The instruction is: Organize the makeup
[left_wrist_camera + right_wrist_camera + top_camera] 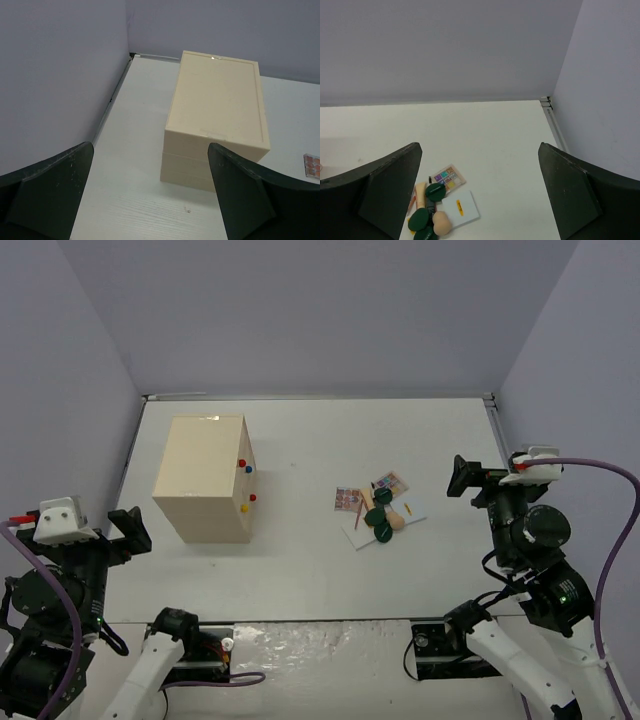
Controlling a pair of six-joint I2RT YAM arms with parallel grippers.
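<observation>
top view: makeup (378,512) sits in one loose pile on the tabletop (320,570), well apart from the right gripper (465,478) and to its left. The cream box (205,478) is ahead-right of the left gripper (130,530). Nothing sorted yet, I'd say.
left wrist: gripper apart, empty. Box is straight ahead and looks closed; probably where the items go.
right wrist: gripper apart, empty. Pile is low and left of it, with green compacts (435,191) crowding the white card (459,207).
writing: none readable. The card's yellow mark is too small to read.
</observation>
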